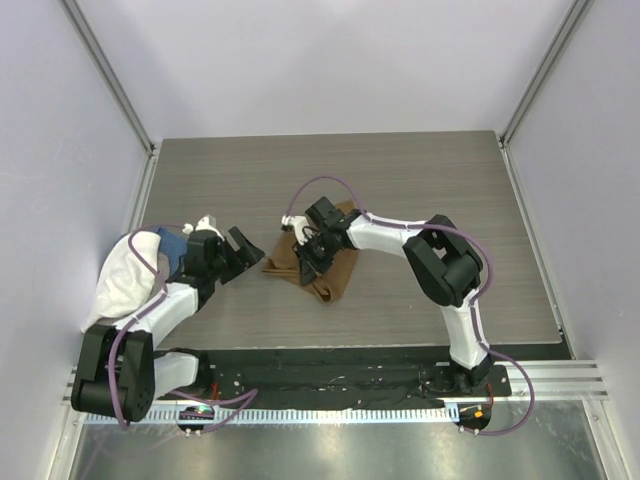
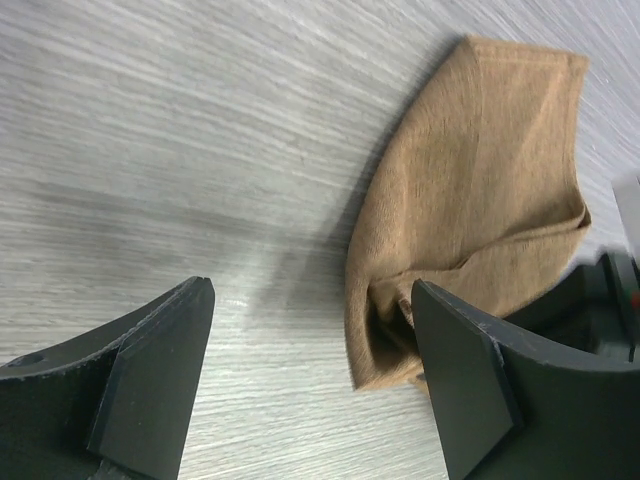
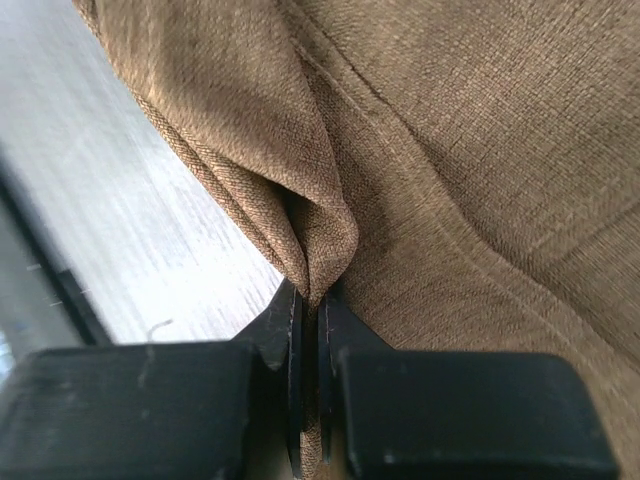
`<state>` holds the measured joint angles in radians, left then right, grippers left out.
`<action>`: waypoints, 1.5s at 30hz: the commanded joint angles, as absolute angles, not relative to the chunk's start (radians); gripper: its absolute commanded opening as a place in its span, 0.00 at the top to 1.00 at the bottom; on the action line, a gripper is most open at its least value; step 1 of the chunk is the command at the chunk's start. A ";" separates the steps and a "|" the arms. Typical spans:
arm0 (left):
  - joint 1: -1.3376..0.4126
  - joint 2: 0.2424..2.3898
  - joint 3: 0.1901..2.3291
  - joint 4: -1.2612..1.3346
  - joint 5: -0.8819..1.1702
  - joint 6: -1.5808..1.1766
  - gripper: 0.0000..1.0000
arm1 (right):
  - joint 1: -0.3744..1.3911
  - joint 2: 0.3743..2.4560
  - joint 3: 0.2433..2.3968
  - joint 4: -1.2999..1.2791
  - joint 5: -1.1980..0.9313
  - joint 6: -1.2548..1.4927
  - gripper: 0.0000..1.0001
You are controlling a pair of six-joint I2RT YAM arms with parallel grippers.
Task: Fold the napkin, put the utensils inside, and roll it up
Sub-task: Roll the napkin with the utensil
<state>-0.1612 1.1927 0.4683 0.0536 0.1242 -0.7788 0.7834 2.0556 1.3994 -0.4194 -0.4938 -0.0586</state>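
Grey wood-grain bench point(image 1: 420, 190) carries the tan-brown soft cloth napkin point(image 1: 340, 278), partly folded. Right gripper point(image 3: 308, 300) pinches its fold; left gripper point(image 2: 312, 300) is released. No spoon shows; placing and rolling remain.

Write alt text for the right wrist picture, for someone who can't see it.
The right gripper has its black jaws shut on a raised fold of the tan-brown napkin, which fills most of the close-up. A strip of grey wood-grain table shows at the left.
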 commanded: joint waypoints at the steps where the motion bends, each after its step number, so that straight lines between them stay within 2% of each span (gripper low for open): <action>1: -0.155 1.151 0.416 0.198 0.175 -0.735 0.15 | 0.729 2.135 1.440 -0.460 -0.727 -0.006 0.99; 7: -0.156 1.134 0.379 0.228 0.288 -0.696 0.16 | 0.667 2.212 1.480 -0.460 -0.830 0.070 0.99; 13: -0.158 0.981 0.302 0.249 0.310 -0.692 0.12 | 0.646 2.253 1.483 -0.460 -0.836 0.094 0.99; 18: -0.170 0.937 0.255 0.258 0.344 -0.709 0.12 | 0.643 2.256 1.485 -0.460 -0.828 0.104 0.99; 21: -0.178 0.986 0.255 0.255 0.337 -0.703 0.13 | 0.643 2.261 1.485 -0.460 -0.831 0.107 0.99; 24: -0.181 1.046 0.281 0.279 0.359 -0.686 0.19 | 0.640 2.270 1.488 -0.462 -0.831 0.117 0.99; 25: -0.184 1.057 0.288 0.288 0.360 -0.681 0.24 | 0.640 2.276 1.491 -0.463 -0.834 0.117 0.99; 29: -0.193 1.110 0.319 0.311 0.365 -0.667 0.31 | 0.632 2.283 1.490 -0.462 -0.834 0.126 0.99; 45: -0.210 1.324 0.396 0.446 0.341 -0.632 0.34 | 0.614 2.307 1.491 -0.466 -0.841 0.132 0.99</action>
<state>-0.2062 1.2934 0.3504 0.3481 0.3580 -0.6739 0.6247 2.2505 1.4906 -0.4427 -0.9443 0.1474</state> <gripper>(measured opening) 0.663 0.066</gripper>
